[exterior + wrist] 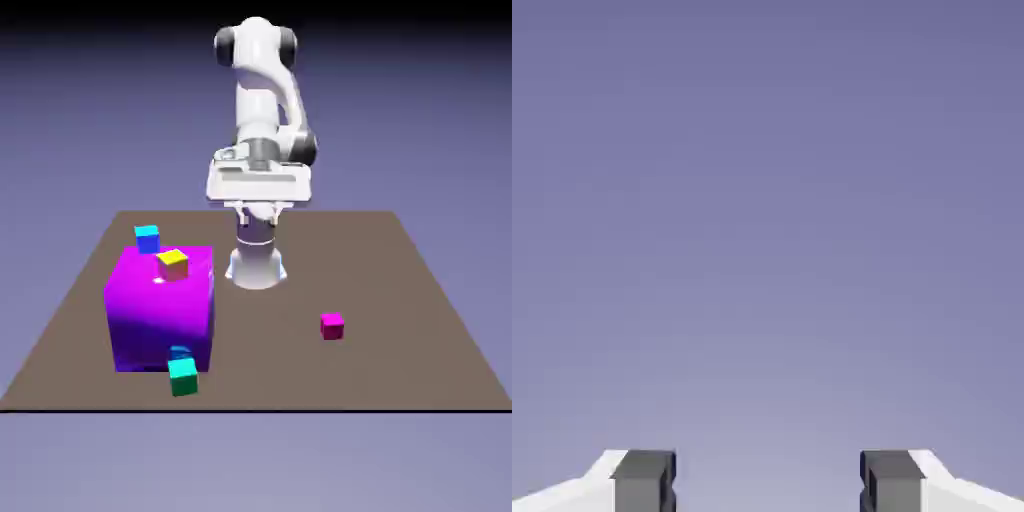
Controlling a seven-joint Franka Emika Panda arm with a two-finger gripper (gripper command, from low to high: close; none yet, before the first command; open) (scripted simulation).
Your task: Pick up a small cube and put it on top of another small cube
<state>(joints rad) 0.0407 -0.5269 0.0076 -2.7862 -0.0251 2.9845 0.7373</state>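
Note:
The small magenta-pink cube lies alone on the brown table, toward the exterior view's right. A yellow small cube rests on top of the big purple block. A teal-green small cube sits at the block's front foot. My gripper hangs high near the robot's base, well behind and above the pink cube. In the hand view the gripper is open, its grey fingertips wide apart with only the blue-violet backdrop between them.
A cyan-blue small cube stands on top of the purple block. A dark blue piece shows just above the teal-green cube at the block's front. The robot's white base stands at the table's far middle.

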